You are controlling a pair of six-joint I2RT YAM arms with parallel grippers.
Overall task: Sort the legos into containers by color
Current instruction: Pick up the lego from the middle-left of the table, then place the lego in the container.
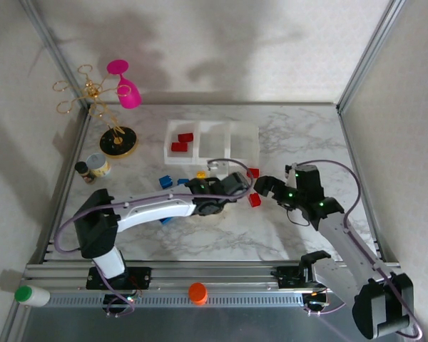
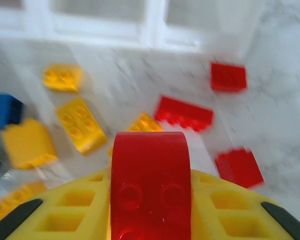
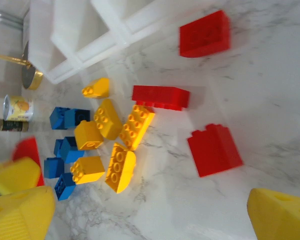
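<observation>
My left gripper (image 1: 235, 184) is shut on a red lego (image 2: 150, 185), which stands between its yellow fingers (image 2: 75, 205) above the loose pile. Below it lie yellow legos (image 2: 81, 124) and red legos (image 2: 184, 112). My right gripper (image 1: 267, 187) hangs open just right of the pile, with nothing between its fingers (image 3: 280, 215). Under it sit three red legos (image 3: 215, 150), a cluster of yellow legos (image 3: 110, 145) and blue legos (image 3: 65, 150). The white containers (image 1: 200, 142) stand behind the pile; the left one holds two red legos (image 1: 179, 147).
A black-and-gold stand (image 1: 118, 141) with a pink glass (image 1: 127, 89) is at the back left, with a small can (image 1: 98, 166) beside it. An orange cap (image 1: 197, 292) and a green cap (image 1: 23, 293) rest on the front rail.
</observation>
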